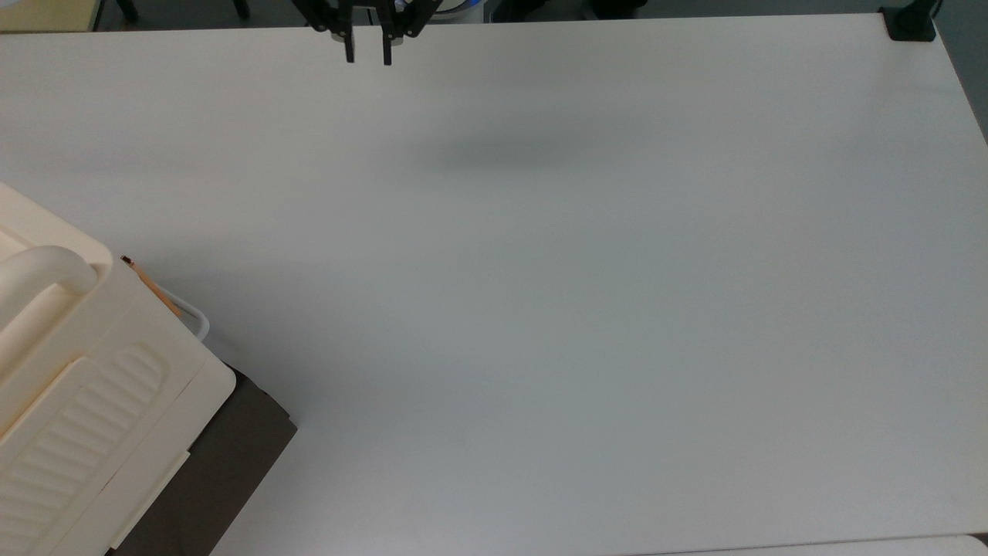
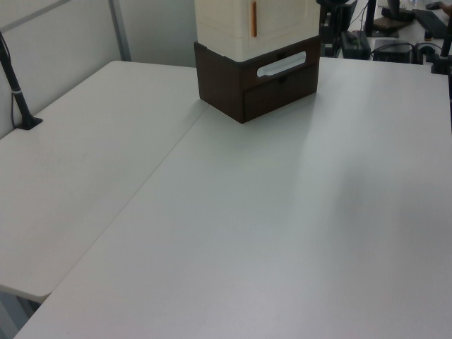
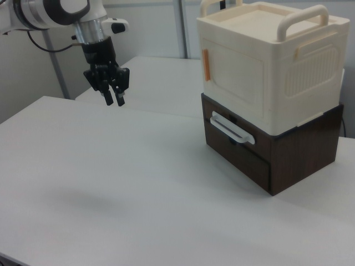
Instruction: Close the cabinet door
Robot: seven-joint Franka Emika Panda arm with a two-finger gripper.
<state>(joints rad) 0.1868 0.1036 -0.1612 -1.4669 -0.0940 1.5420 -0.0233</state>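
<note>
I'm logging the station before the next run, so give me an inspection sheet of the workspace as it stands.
Surface: white table, bare around the cabinet.
Job's things: cream cabinet on a dark brown base; cabinet door sits flush with the front, looks closed.
Clutter: nothing seen.
Grippers: gripper hangs above the table, apart from the cabinet, fingers open, holding nothing.
Cables: a cable near the arm.
Surroundings: black clamp at a table corner; partition wall behind.
</note>
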